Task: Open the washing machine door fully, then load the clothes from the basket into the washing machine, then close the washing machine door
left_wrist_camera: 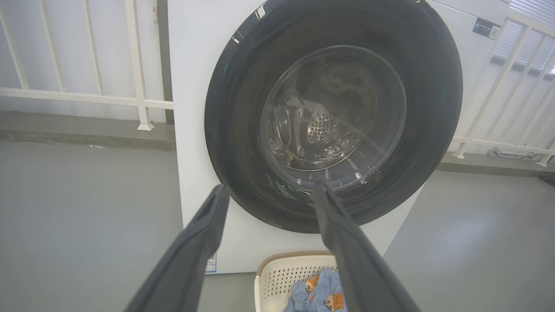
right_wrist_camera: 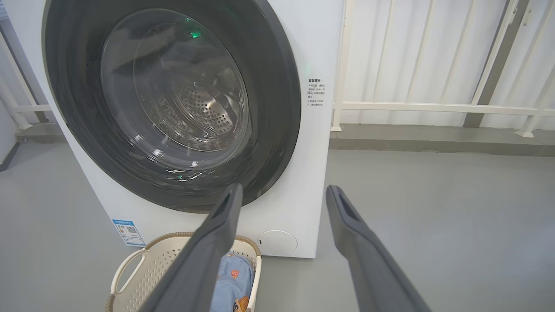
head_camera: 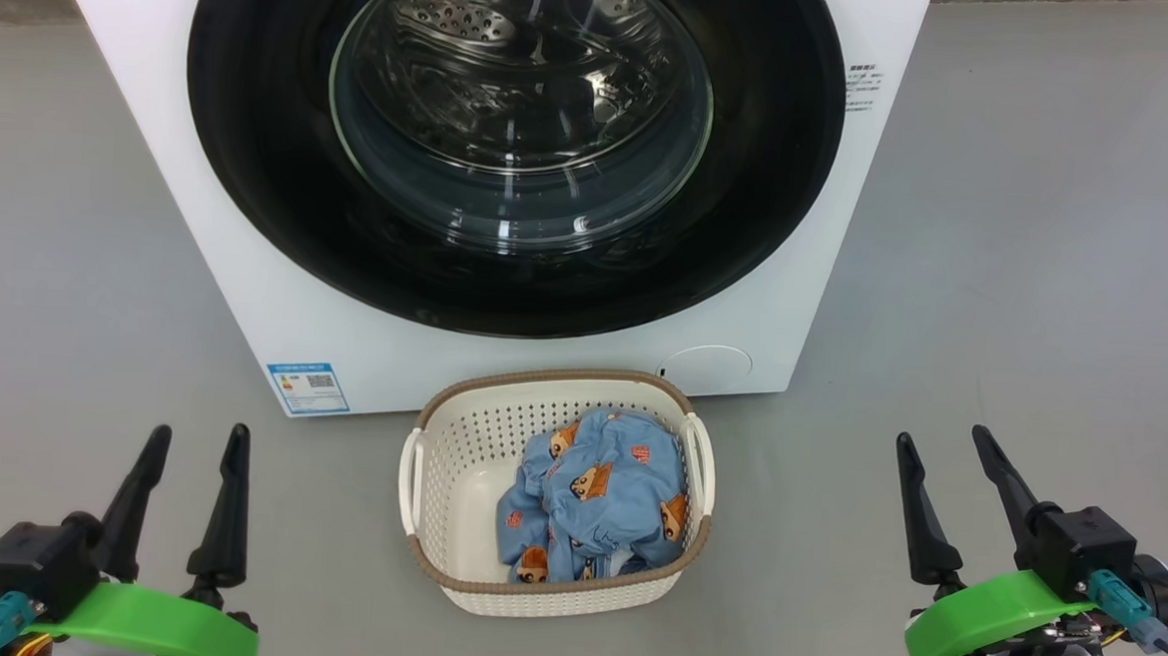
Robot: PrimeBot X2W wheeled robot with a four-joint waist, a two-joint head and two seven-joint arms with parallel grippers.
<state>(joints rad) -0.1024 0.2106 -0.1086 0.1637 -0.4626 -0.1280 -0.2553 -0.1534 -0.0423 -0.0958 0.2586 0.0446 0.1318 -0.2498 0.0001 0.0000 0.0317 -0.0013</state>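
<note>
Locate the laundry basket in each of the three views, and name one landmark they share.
Head view: the basket sits lower centre on the floor, with the clothes in its right half.
Left wrist view: at the bottom edge near centre, partly behind a finger of the left gripper.
Right wrist view: bottom left, partly behind a finger of the right gripper.
Shared landmark: the washing machine door, closed, above the basket in every view.

Bright, soft, even light fills all three views, leaving only faint shadows on the grey floor [head_camera: 1048,242]. White highlights streak the glass of the washing machine door [head_camera: 514,134], whose black rim shines. The wrist views bow the white railing [left_wrist_camera: 86,97] near their edges, and the left gripper [left_wrist_camera: 269,187], close to the lens, looks slightly soft.
</note>
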